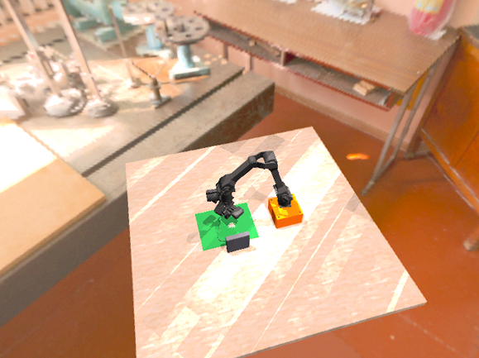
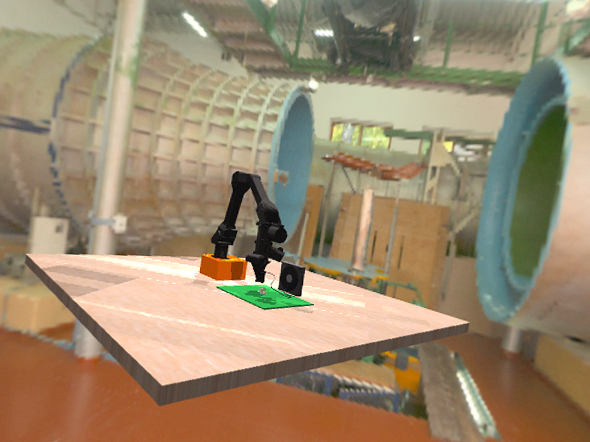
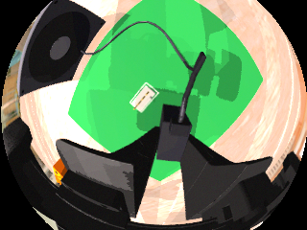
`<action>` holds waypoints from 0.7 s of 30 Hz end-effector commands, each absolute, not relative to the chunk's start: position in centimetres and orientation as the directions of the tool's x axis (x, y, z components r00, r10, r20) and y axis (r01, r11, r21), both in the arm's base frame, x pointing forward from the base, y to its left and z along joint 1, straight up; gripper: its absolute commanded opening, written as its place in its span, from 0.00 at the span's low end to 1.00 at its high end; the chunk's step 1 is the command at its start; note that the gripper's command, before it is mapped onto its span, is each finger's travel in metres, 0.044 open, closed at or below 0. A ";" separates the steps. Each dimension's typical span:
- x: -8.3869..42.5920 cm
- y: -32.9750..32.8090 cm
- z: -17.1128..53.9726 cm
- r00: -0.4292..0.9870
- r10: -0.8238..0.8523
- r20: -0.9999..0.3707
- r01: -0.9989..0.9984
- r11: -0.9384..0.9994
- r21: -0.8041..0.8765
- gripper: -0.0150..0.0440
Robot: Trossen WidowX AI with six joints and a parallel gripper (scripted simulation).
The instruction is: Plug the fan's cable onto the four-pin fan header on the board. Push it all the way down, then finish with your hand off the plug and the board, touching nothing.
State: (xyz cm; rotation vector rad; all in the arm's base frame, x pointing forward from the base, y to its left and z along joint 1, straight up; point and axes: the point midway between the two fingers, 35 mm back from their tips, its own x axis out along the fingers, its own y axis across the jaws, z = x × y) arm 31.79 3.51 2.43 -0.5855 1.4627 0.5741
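Observation:
My gripper (image 3: pixel 169 132) (image 2: pixel 259 278) is shut on the fan cable's dark plug (image 3: pixel 174 139). The plug hangs above the green board (image 1: pixel 249 228) (image 2: pixel 290 302) (image 3: pixel 107 103), clear of the white four-pin header (image 1: pixel 232 225) (image 2: pixel 263 290) (image 3: pixel 144 98). In the wrist view the header lies up and left of the plug and is turned at an angle to it. The black cable (image 3: pixel 144 22) curves from the plug to the fan (image 1: pixel 238 242) (image 2: pixel 291 279) (image 3: pixel 59 48), which stands upright at the board's edge. The plug's underside is hidden.
The arm's orange base block (image 1: pixel 288 218) (image 2: pixel 214 268) stands beside the board on the wood-look table (image 1: pixel 263 307) (image 2: pixel 173 346). The cable's slack arches over the board between the plug and the fan.

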 end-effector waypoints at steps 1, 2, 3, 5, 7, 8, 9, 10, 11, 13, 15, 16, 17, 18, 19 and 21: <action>31.5 4.4 2.6 0.037 0.001 -0.999 -0.557 0.830 -0.020 0.25; 31.4 4.7 2.6 0.037 0.001 -0.999 -0.529 0.849 -0.019 0.25; 31.3 4.9 2.6 0.037 0.001 -0.999 -0.499 0.866 -0.017 0.25; 31.2 5.3 2.6 0.037 0.002 -0.999 -0.438 0.899 -0.015 0.25; 31.0 5.7 2.6 0.037 0.002 -0.999 -0.375 0.927 -0.012 0.25; 30.9 5.9 2.6 0.037 0.003 -0.999 -0.343 0.939 -0.010 0.25; 30.8 6.1 2.6 0.037 0.003 -0.999 -0.311 0.950 -0.009 0.25; 30.8 6.3 2.6 0.037 0.003 -0.999 -0.278 0.961 -0.007 0.25; 30.7 6.5 2.5 0.037 0.003 -0.999 -0.245 0.970 -0.006 0.25; 30.5 6.9 2.5 0.037 0.004 -0.999 -0.184 0.983 -0.003 0.25; 30.4 7.1 2.4 0.036 0.004 -0.999 -0.161 0.987 -0.002 0.25; 30.4 7.1 2.4 0.036 0.004 -0.999 -0.161 0.987 -0.002 0.25; 30.4 7.1 2.4 0.036 0.004 -0.999 -0.161 0.987 -0.002 0.25; 30.4 7.1 2.4 0.036 0.004 -0.999 -0.161 0.987 -0.002 0.25; 30.4 7.1 2.4 0.036 0.004 -0.999 -0.161 0.987 -0.002 0.25; 30.4 7.1 2.4 0.036 0.004 -0.999 -0.161 0.987 -0.002 0.25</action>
